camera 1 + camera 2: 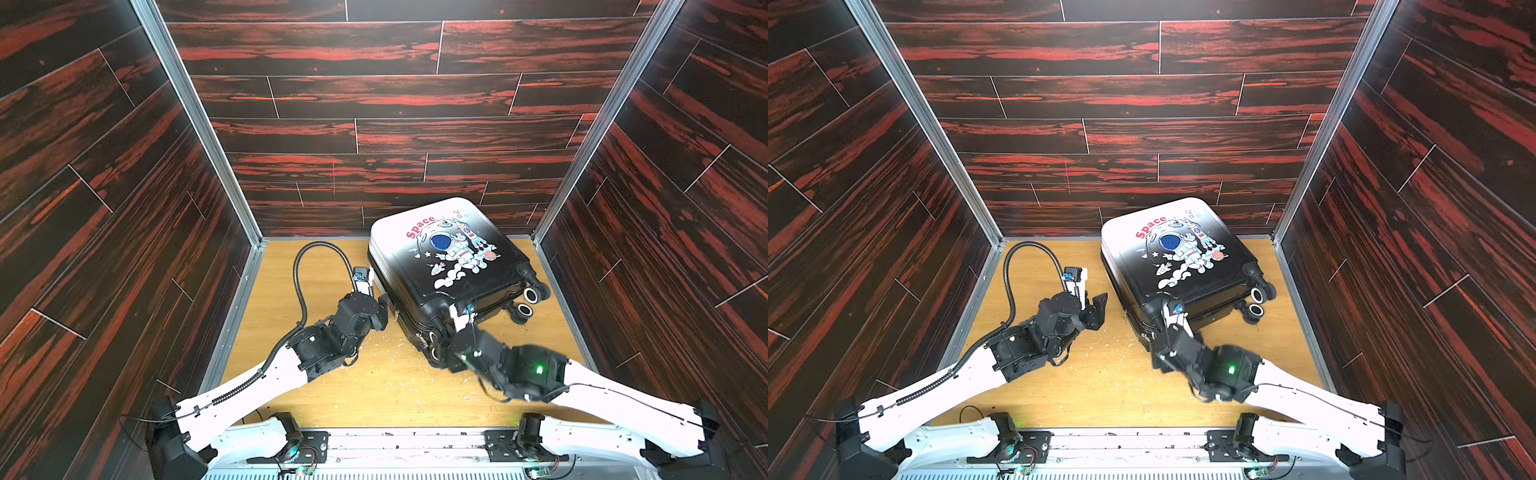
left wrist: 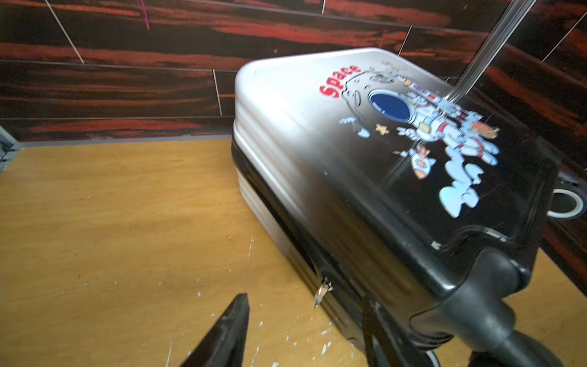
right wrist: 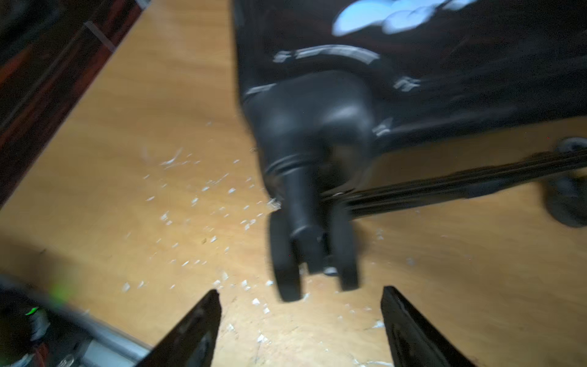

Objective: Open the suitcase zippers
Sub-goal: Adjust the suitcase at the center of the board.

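Right wrist view: wheel (image 3: 284, 260) smeared, suitcase (image 3: 444, 63) cut off by edge. Left wrist: zipper pull (image 2: 321, 293) small, blurred.

The suitcase (image 1: 449, 266) lay flat on the wooden table (image 1: 324, 395), astronaut print up and set at an angle. Its white end pointed at the back wall (image 1: 374, 95), its wheels (image 1: 528, 301) to the right. The left gripper (image 1: 382, 311) sat just beside its left side. The right arm (image 1: 536, 370) reached to its near corner. White flecks (image 1: 390, 349) littered the table between the arms.
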`<state>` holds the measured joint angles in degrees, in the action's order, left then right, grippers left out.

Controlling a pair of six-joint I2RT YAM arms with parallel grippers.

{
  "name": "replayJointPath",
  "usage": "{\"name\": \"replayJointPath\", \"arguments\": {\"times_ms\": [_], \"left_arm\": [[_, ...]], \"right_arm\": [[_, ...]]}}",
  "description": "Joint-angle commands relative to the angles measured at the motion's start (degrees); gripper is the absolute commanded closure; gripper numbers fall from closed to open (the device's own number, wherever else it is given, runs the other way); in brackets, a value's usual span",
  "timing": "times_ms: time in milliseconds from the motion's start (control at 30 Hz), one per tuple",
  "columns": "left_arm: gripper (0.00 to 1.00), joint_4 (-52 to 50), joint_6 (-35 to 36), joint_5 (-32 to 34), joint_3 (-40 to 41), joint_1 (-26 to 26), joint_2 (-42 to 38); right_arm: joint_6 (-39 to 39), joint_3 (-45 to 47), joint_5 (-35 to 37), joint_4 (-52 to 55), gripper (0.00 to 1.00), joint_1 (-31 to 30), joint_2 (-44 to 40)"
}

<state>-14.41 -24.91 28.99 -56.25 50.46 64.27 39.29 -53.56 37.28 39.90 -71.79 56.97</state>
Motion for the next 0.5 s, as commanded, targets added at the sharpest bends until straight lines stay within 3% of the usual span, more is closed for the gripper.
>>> {"name": "replayJointPath", "arguments": {"times_ms": [0,100,233,367,467], "left_arm": [[0.41,-3.2,-1.0,1.1,0.3,-1.1,-2.0],[0.41,-3.5,-1.4,1.6,1.0,-1.7,-3.3],[0.41,-3.6,-2.1,3.0,2.9,-2.7,-6.7],[0.41,-3.5,-3.4,3.8,5.2,-4.1,-10.5],[0.41,-3.5,-3.9,3.7,6.3,-5.0,-13.0]], "right_arm": [[-3.6,5.8,6.8,-11.4,0.19,-9.5,2.2],[-8.9,11.2,16.5,-23.7,0.17,-13.8,5.7],[-16.2,21.1,21.7,-48.0,0.16,-13.8,11.3],[-4.9,19.5,24.5,-46.0,0.16,-7.6,18.6],[-8.2,23.7,22.6,-59.7,0.18,-4.3,21.5]]}}
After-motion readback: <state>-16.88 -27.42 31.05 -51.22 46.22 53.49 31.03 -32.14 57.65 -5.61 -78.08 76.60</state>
